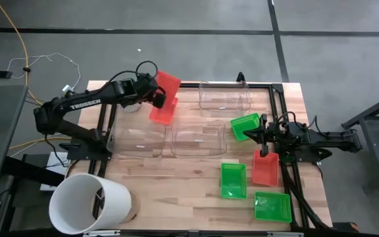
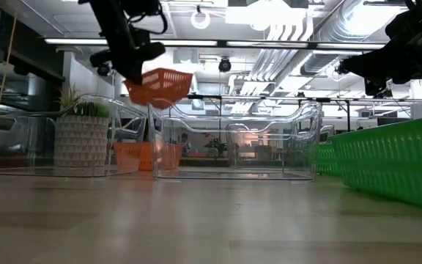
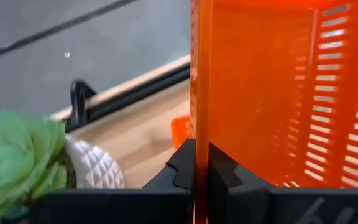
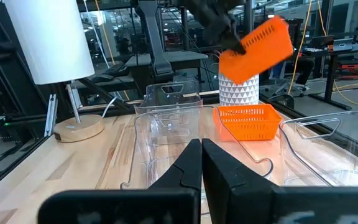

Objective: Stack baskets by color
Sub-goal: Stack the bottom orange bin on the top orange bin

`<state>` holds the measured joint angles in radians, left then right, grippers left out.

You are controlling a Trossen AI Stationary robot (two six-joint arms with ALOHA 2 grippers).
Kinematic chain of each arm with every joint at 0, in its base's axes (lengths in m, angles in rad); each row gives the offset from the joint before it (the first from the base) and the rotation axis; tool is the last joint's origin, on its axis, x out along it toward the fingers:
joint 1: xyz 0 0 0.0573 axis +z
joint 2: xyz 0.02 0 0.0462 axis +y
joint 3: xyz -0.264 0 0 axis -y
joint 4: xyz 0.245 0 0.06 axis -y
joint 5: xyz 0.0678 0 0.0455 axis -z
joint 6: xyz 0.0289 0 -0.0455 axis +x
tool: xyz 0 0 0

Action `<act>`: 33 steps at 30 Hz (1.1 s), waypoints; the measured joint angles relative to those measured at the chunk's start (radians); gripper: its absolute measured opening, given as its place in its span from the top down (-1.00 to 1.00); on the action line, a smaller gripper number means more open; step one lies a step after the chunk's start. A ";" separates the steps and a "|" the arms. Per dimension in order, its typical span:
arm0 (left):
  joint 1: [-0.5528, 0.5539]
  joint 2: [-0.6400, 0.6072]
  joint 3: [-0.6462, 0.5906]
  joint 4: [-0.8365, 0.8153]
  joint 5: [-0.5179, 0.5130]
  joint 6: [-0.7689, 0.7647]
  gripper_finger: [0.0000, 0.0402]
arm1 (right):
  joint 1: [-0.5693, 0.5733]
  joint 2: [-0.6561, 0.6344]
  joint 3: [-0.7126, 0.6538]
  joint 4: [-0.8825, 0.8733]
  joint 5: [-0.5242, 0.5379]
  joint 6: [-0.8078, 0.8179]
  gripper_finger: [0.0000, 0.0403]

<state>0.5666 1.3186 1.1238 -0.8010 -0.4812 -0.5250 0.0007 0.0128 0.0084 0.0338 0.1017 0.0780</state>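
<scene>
While the left pincer [image 1: 158, 94] hangs above the far left part of the tabletop [image 1: 176, 178], it grips the rim of a red basket [image 1: 168, 84], lifted clear of the wood and tilted. A second red basket [image 1: 162, 110] sits on the tabletop just below it, partly hidden by the arm in the high view. In the left wrist view the held basket's wall [image 3: 278, 93] fills about the right half of the picture, its edge clamped between the two dark fingers [image 3: 182, 168], and only a slice of the potted plant [image 3: 36, 162] shows beside it.

The right pincer [image 1: 264, 141] is closed on nothing and hovers over the right side, its fingertips pressed together in its own wrist view. Beneath it lies a third red basket [image 1: 265, 168], with one green basket [image 1: 245, 125] partly covered by the arm. Two more green baskets [image 1: 233, 180] [image 1: 272, 206] rest nearer the front edge.

Three clear baskets [image 1: 225, 97] [image 1: 198, 138] [image 1: 137, 139] stand in the middle; their outlines are faint against the wood. A white lamp stands at the front left corner, cut off by the picture's edge.
</scene>
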 joint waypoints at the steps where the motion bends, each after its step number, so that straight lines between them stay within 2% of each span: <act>1: 0.006 0.000 -0.017 0.003 0.001 -0.012 1.00 | 0.000 0.000 0.000 0.000 0.000 0.000 1.00; 5: 0.024 0.000 -0.078 0.065 0.049 -0.042 1.00 | 0.000 0.000 0.000 0.000 0.000 0.000 1.00; 12: 0.044 0.019 -0.134 0.060 0.080 -0.136 1.00 | 0.000 0.000 0.000 0.000 0.000 0.000 1.00; 16: 0.031 0.068 -0.139 0.068 0.119 -0.155 1.00 | 0.000 0.000 0.000 0.000 0.000 0.000 1.00; 23: 0.020 0.176 -0.140 0.069 0.122 -0.164 1.00 | 0.000 0.000 0.000 0.000 0.000 0.000 1.00; 33: 0.020 0.200 -0.139 0.091 0.180 -0.183 1.00 | 0.000 0.000 0.000 0.000 0.000 0.000 1.00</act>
<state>0.5861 1.5181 0.9844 -0.7101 -0.3009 -0.7084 0.0006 0.0128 0.0082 0.0338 0.1017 0.0776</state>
